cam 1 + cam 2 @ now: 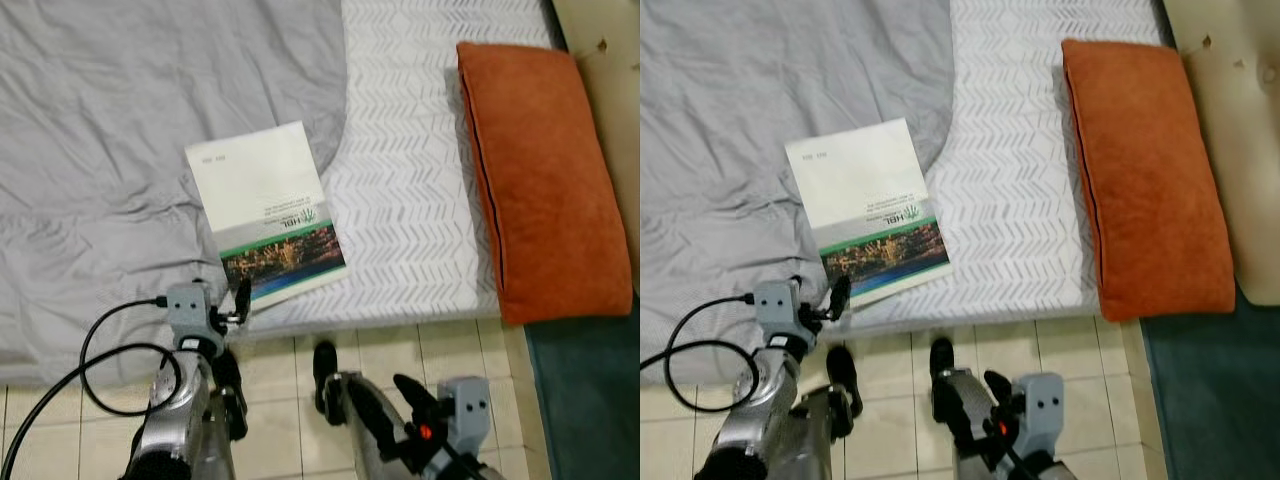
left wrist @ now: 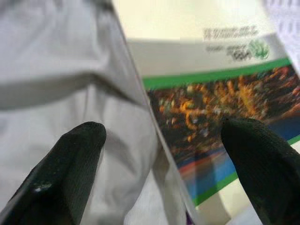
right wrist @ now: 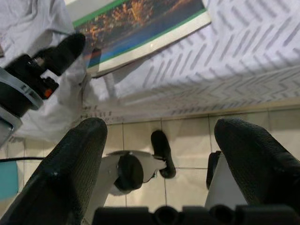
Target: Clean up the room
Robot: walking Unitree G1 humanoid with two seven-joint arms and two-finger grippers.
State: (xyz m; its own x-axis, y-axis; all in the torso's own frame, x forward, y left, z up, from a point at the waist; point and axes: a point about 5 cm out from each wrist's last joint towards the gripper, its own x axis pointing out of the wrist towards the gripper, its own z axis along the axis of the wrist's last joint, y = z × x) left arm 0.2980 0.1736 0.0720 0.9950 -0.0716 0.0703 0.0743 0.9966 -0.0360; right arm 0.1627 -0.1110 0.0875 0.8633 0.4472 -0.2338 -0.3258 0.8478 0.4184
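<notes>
A white booklet [image 1: 265, 215] with a green stripe and a city photo lies on the bed, half on the grey blanket [image 1: 120, 150] and half on the white patterned sheet [image 1: 410, 170]. My left gripper [image 1: 232, 308] is at the booklet's near left corner by the bed edge. In the left wrist view it [image 2: 164, 136] is open, with the booklet's [image 2: 220, 108] edge lying between the fingers and nothing held. My right gripper [image 1: 365, 385] hangs open over the tiled floor [image 1: 430, 345] in front of the bed, below the booklet.
An orange pillow [image 1: 545, 180] lies lengthwise on the bed's right side. A teal rug [image 1: 590, 390] covers the floor at the right. A black cable [image 1: 100, 350] loops beside my left arm. A beige headboard or wall [image 1: 610, 60] borders the pillow.
</notes>
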